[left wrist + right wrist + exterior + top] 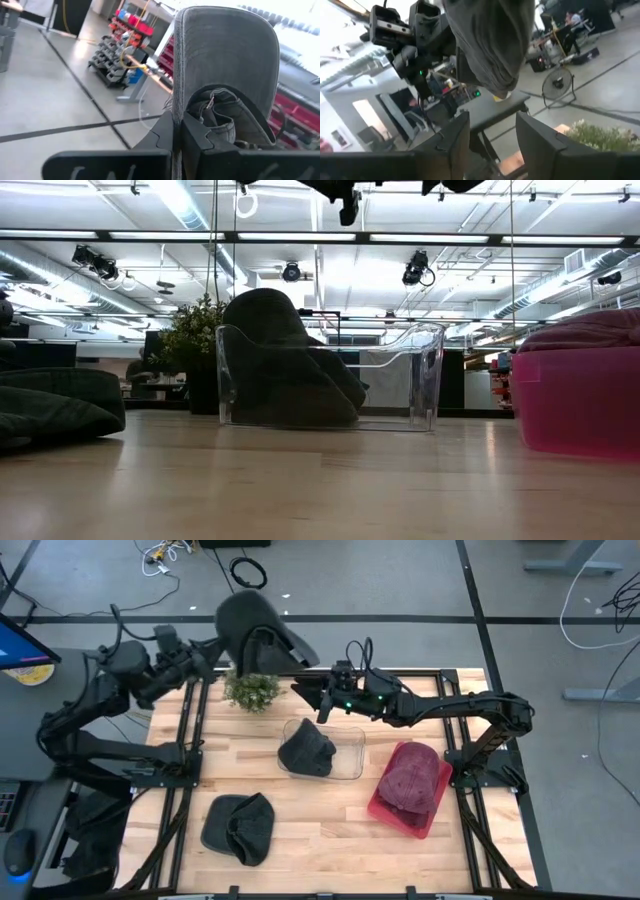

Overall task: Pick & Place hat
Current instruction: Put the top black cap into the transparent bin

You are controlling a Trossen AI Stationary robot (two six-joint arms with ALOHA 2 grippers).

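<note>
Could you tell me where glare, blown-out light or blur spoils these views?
Low view: bright ceiling strips behind leave the clear bin and the hat in it backlit, nearly silhouetted. Left wrist view: the window area upper right is blown out; the held cap stays sharp. Right wrist view: the plant and room are soft, upper left washed out. High view: even light, soft shadows.

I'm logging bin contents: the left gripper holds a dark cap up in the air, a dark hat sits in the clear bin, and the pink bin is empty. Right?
Not quite: the pink bin is not empty; a maroon hat lies in it, as the high view shows. The rest stands: the left gripper holds the dark cap aloft, and a dark hat sits in the clear bin.
</note>
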